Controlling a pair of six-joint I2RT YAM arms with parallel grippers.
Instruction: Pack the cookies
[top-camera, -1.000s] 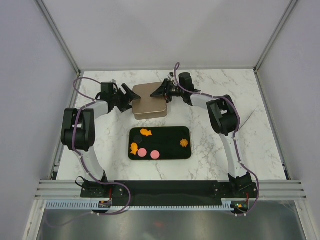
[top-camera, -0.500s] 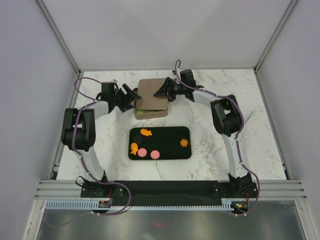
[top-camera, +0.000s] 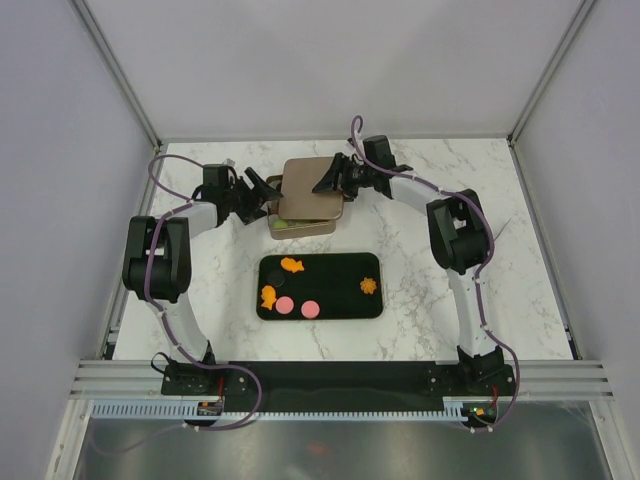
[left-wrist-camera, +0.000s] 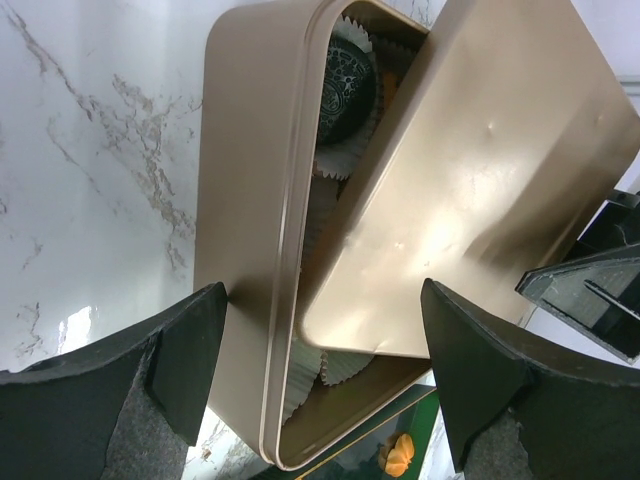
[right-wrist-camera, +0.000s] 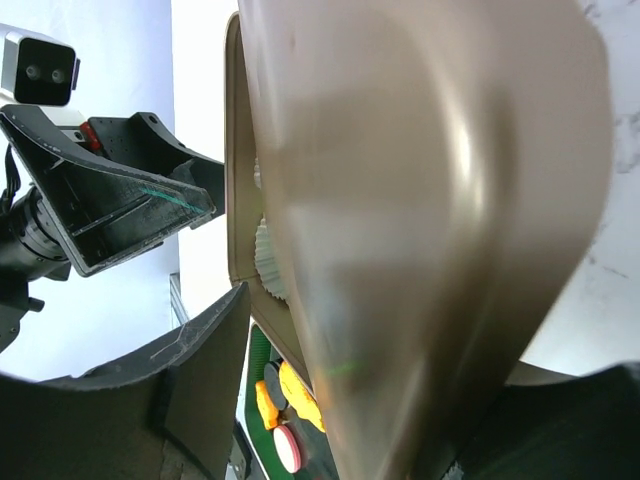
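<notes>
The lid (top-camera: 312, 188) is sitting farther back and right than 1 second ago, exposing the tin's (top-camera: 300, 229) front edge. Nearest, 5 bright cookies (top-camera: 291, 265) are lying on the black tray (top-camera: 340, 275). Behind, the left gripper (top-camera: 265, 197), fingers spread, is flanking the tin's left side. The right gripper (top-camera: 328, 183) is shifting the tilted lid.

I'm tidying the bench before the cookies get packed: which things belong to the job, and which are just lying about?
Job: cookies, black tray, gold tin, lid, paper cups.
Lying about: nothing loose, only the marble table.
</notes>
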